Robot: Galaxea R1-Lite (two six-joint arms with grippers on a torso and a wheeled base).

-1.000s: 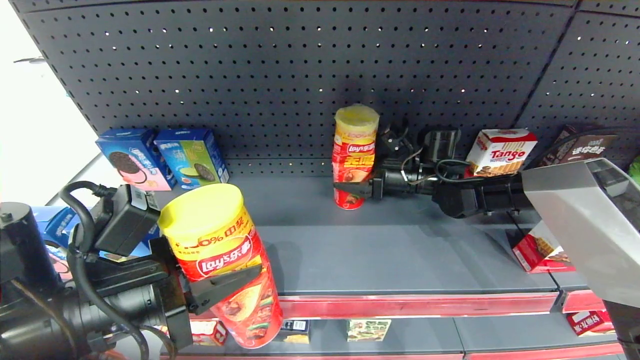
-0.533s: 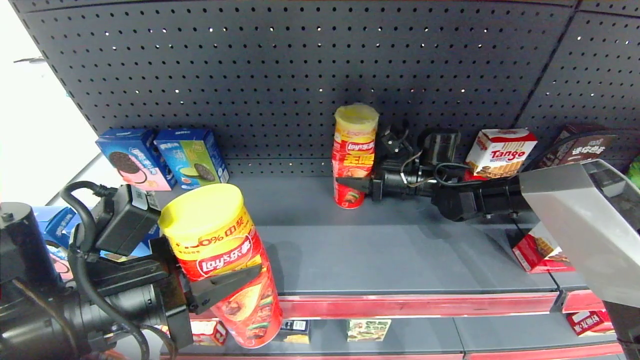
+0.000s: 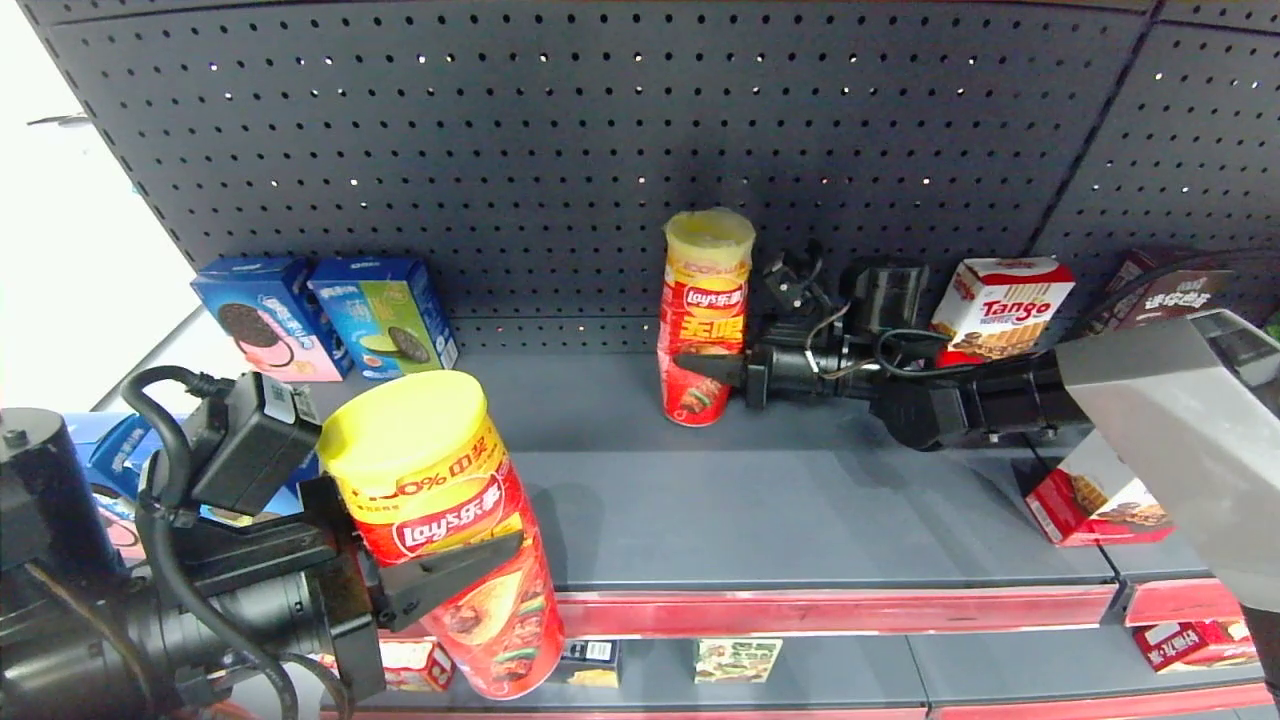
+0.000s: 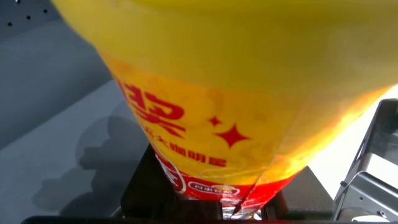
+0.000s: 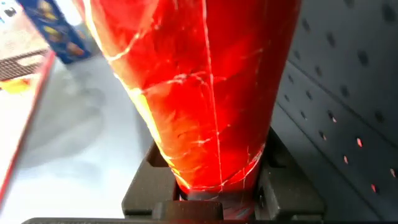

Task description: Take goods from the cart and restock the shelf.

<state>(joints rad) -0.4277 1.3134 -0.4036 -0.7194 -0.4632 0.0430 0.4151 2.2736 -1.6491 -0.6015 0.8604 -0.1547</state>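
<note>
Right gripper (image 3: 705,368) is clamped round the lower half of a chips can (image 3: 703,290). That can stands pretty much upright at the back of the shelf (image 3: 800,500), close to the pegboard (image 3: 560,150). Can't tell if its base actually touches the board. Left gripper (image 3: 450,560) is squeezing a second chips can (image 3: 425,470) around its middle, tilted, out past the shelf's front edge.

Two chip cans (image 3: 703,310), two white wafer boxes (image 3: 1000,303)
</note>
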